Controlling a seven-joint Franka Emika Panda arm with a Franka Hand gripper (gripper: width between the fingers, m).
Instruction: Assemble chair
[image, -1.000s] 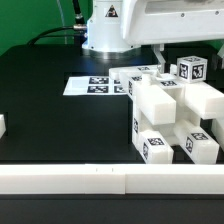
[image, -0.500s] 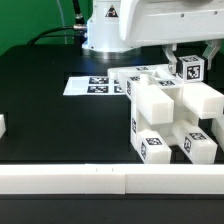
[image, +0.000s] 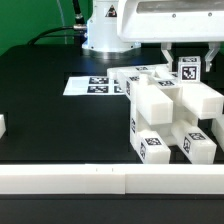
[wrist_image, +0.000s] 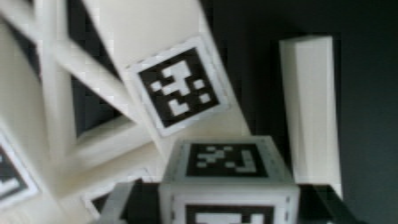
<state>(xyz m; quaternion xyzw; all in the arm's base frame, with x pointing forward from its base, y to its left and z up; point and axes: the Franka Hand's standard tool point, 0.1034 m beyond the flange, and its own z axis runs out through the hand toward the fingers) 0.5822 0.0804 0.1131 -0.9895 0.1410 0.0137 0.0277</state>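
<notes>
In wrist view: block (wrist_image: 221, 187) top tag (wrist_image: 222, 158)

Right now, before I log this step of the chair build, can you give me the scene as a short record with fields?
grip: hand closed on the tagged white block, one finger on each side
block place: at the back of the parts, on the exterior view's right; still resting, not lifted
chair parts: chunky white pieces bunched together on the black table
marker board: flat on the table, on the exterior view's left of the parts
</notes>
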